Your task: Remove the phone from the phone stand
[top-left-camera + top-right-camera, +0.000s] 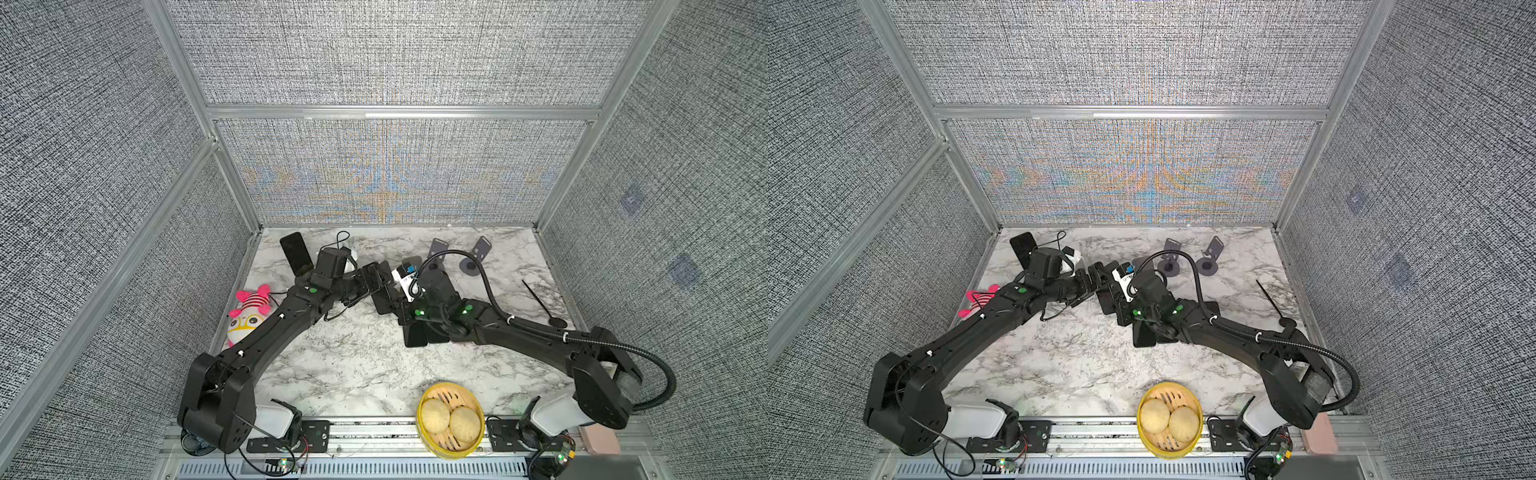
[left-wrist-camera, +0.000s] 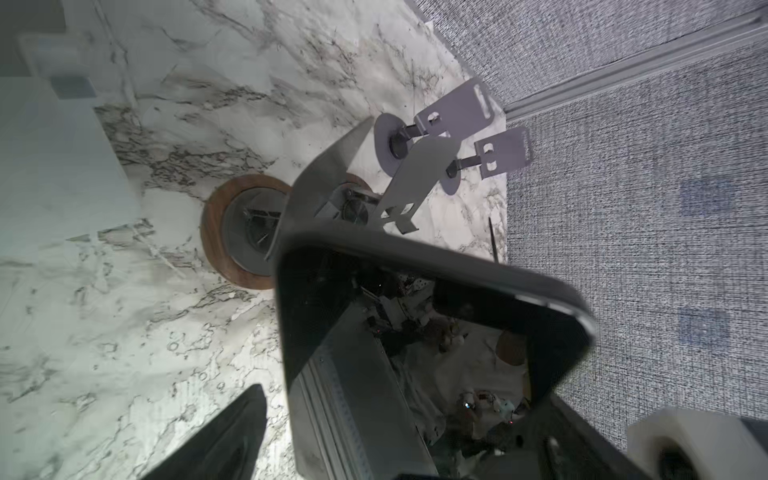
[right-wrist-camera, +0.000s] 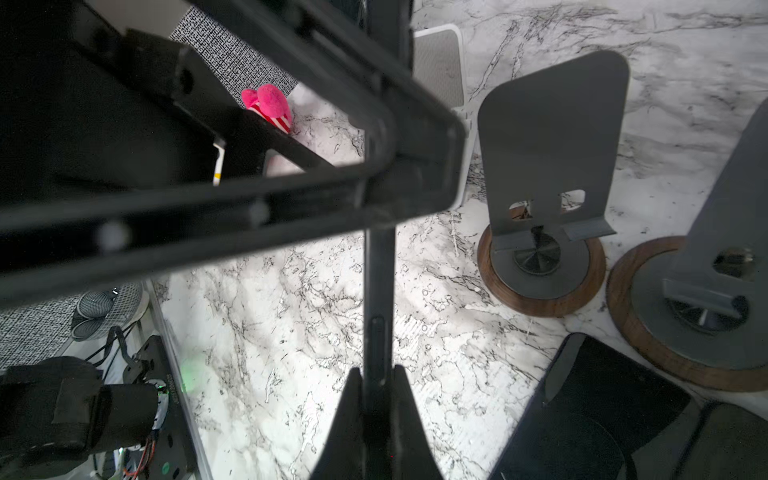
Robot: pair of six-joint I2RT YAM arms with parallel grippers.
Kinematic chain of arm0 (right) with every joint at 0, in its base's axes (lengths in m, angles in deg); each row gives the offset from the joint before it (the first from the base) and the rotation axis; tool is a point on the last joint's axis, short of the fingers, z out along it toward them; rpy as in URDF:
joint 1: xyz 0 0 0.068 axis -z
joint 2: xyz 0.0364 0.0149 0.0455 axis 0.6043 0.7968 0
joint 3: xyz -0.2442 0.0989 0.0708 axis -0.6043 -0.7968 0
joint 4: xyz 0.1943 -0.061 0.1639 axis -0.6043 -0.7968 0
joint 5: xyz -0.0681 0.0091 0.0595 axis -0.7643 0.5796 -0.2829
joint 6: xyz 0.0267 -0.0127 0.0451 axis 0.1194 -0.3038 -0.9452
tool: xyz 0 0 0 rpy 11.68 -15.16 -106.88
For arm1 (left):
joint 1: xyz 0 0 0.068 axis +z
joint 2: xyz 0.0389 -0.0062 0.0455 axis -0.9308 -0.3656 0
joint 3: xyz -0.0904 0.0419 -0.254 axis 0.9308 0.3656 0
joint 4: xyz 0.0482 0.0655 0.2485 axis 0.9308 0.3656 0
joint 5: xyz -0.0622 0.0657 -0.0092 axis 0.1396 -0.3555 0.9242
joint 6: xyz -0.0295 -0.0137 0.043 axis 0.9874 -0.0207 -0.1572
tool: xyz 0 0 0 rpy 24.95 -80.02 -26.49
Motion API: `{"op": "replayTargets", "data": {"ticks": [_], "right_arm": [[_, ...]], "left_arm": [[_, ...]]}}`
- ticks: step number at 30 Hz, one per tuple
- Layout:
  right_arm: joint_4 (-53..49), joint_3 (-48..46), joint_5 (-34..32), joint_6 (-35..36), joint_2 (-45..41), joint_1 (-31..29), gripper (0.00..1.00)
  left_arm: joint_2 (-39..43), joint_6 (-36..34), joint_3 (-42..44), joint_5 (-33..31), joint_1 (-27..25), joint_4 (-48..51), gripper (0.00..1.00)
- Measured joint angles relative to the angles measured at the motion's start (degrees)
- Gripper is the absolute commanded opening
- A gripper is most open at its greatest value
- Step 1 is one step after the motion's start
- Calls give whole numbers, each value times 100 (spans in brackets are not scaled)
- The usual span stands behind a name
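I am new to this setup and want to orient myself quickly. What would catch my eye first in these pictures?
Mid-table, the right gripper is shut on the edge of a black phone, with two wood-based phone stands empty beside it. Brightest are the yellow steamer basket holding two buns at the table's front edge and the pink plush toy at its left edge.

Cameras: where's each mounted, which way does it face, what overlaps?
Top views: high at the front of the table, looking down toward the back wall; both arms whole, left gripper near centre.
Left wrist: on the left arm, facing the phone and a wood-based stand; both own fingers show.
Right wrist: on the right arm, facing the table; right gripper shut on the phone's edge.
Shared: both wrist views show phone and stand.
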Motion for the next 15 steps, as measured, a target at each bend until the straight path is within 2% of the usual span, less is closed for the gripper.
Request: {"op": "replayTargets", "data": {"ticks": [5,12,15], "right_arm": [[133,0,-258,-85,-4,-15,0],[173,83,-223,-271,-7,-63,0],[175,83,-153,-313,-11,-81,0]], "left_arm": [[111,267,201,-313,-98,-308,96],[90,262,286,-468,-127,-599,96],[52,254,284,-463,-127,-713,90]]}}
